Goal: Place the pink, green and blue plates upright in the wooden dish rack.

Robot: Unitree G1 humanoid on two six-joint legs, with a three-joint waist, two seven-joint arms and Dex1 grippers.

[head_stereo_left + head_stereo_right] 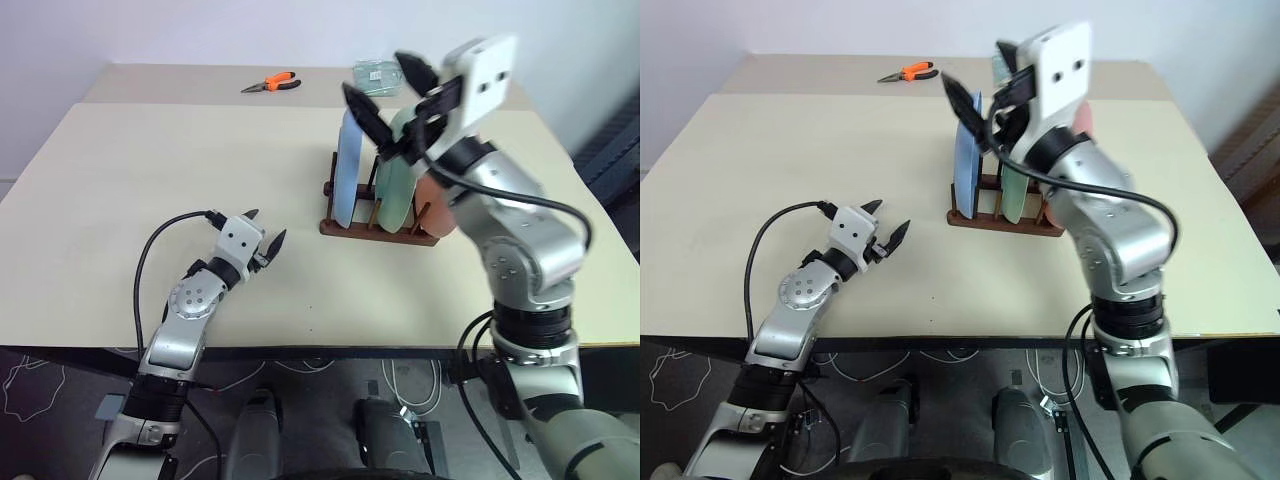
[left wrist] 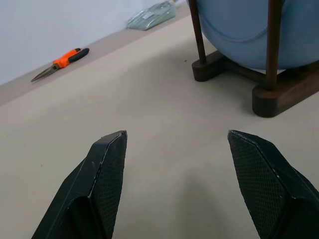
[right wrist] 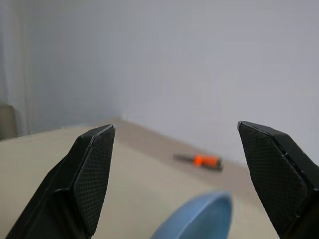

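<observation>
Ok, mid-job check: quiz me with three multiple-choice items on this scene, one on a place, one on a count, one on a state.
1. Where do the orange-handled pliers lie?
A. far side of the table
B. inside the rack
C. in the left gripper

2. How many plates stand in the wooden dish rack?
A. one
B. two
C. three

3. How is the right gripper?
A. shut on the blue plate
B. open, holding nothing
C. shut on the pliers

Answers: 1 A, they lie beyond the rack. 2 C, the blue plate, green plate and pink plate stand upright. 3 B, its fingers are spread above the plates.
</observation>
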